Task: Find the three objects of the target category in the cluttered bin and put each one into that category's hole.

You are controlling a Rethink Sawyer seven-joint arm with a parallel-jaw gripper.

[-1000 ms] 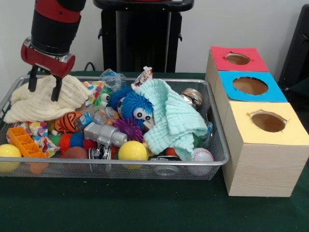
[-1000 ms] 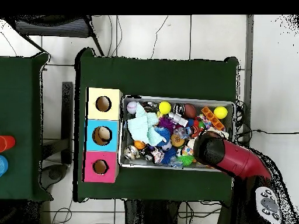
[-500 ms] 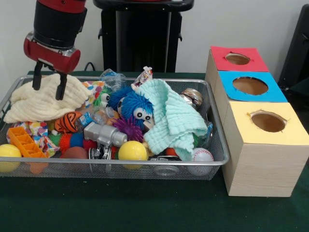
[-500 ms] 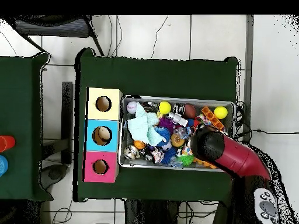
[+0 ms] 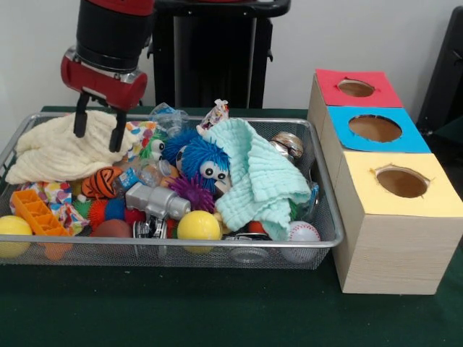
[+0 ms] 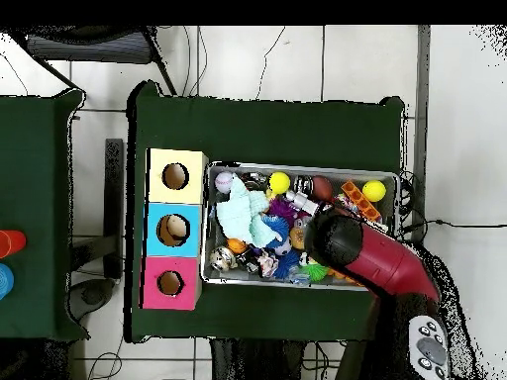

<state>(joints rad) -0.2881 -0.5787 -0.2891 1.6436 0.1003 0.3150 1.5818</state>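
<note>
**Operator:** My gripper (image 5: 98, 126) hangs open and empty at the back of the wire bin (image 5: 217, 249), its two fingers spread over the inner edge of the cream cloth (image 5: 61, 152). Nothing is between them.

**Second:** Which category are we after?

**Operator:** I can't say; the task doesn't name it. If it's cloths, the cream one is right under me, its long axis running toward the bin's outer end. The mint cloth (image 5: 260, 177) lies across the middle of the bin, toward the three boxes. There's only one arm, so no choice there.

**Second:** And the holes?

**Operator:** Red box (image 5: 356, 87), blue box (image 5: 376, 128) and yellow box (image 5: 402, 181) stand in a row just beside the bin's far end, all on the green counter (image 5: 217, 311).

**Second:** Anything hidden?

**Operator:** Plenty. From overhead the arm (image 6: 371, 259) covers the cream cloth and part of that end. The mint cloth drapes over whatever is beneath, and I can't find a third cloth.
</note>
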